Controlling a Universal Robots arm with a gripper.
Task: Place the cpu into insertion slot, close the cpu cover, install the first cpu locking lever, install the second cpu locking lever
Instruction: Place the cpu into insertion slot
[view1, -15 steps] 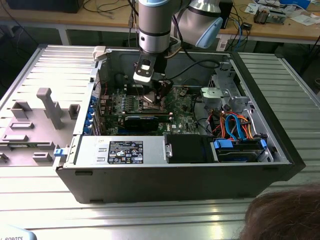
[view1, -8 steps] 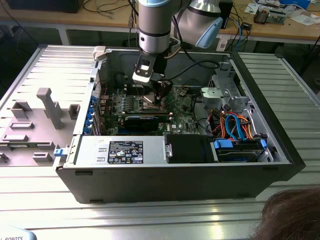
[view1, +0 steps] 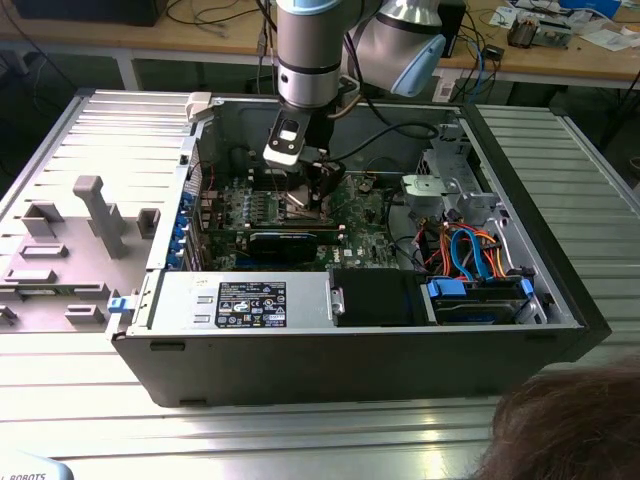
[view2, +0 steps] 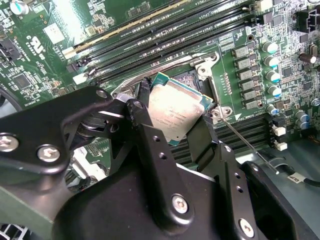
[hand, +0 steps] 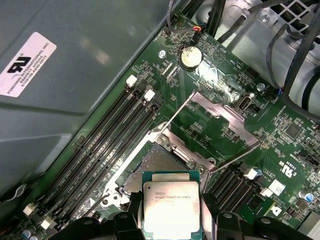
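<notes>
Item: cpu, silver top up, clamped by its edges between the black fingers. Location: over one edge of the exposed insertion slot, not yet seated, mid motherboard, inside the open computer case. Adjacent: cpu cover, swung open beside the slot.

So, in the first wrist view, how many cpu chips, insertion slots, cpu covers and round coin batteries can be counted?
cpu: 1
insertion slot: 1
cpu cover: 1
coin battery: 1
Total: 4
</notes>
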